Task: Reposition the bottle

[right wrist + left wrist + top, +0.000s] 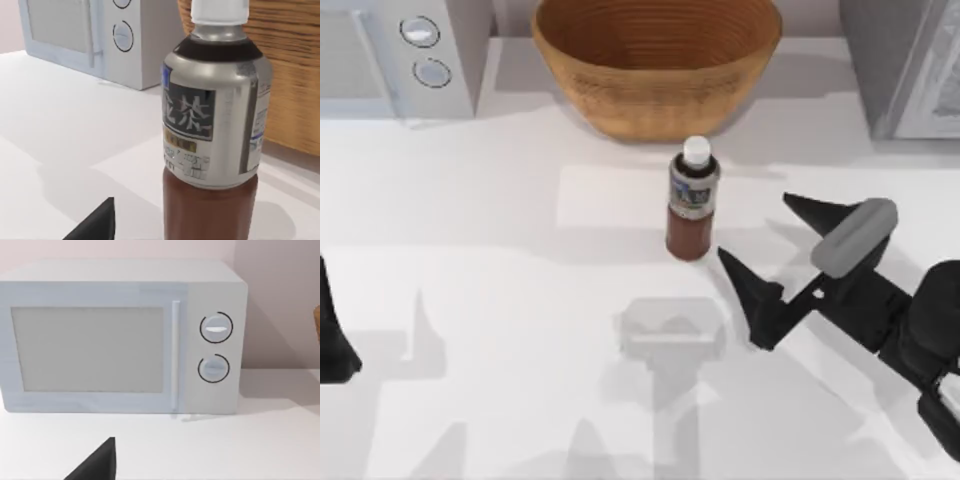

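A white table [500,300] carried a white microwave [400,55] at its far left and a wicker bowl [657,62] at far centre. The right arm reached in from the right edge, angled toward the middle. Its right claw [752,232] was spread wide, holding nothing, its two dark fingers [750,290] pointing at the bottle [692,200] without touching it. The bottle stood upright just in front of the bowl, white cap on top, with bare table to its left and front. The left claw [335,340] sat parked at the left edge; whether it was open could not be told.
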Action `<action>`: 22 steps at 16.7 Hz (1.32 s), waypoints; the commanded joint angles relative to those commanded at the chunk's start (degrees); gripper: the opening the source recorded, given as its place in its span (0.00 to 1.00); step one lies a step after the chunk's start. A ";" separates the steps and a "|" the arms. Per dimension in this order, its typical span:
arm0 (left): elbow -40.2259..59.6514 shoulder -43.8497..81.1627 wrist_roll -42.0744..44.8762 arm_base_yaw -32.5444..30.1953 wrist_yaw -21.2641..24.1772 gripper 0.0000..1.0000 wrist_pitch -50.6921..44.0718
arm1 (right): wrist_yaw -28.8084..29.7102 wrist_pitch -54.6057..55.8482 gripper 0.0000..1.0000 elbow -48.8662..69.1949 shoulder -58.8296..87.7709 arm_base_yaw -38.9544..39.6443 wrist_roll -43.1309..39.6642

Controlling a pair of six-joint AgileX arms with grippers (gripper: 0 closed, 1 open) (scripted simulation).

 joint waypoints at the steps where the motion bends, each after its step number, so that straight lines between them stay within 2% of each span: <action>1: 0.00 0.00 0.00 0.00 0.00 1.00 0.00 | -0.19 1.01 1.00 0.27 1.16 0.23 0.01; 12: 0.00 0.00 0.00 0.00 0.00 1.00 0.00 | 0.16 -0.26 1.00 4.03 3.95 0.76 -0.15; 22: 0.00 0.00 0.00 0.00 0.00 1.00 0.00 | 3.07 -9.84 1.00 15.28 5.30 3.67 -0.03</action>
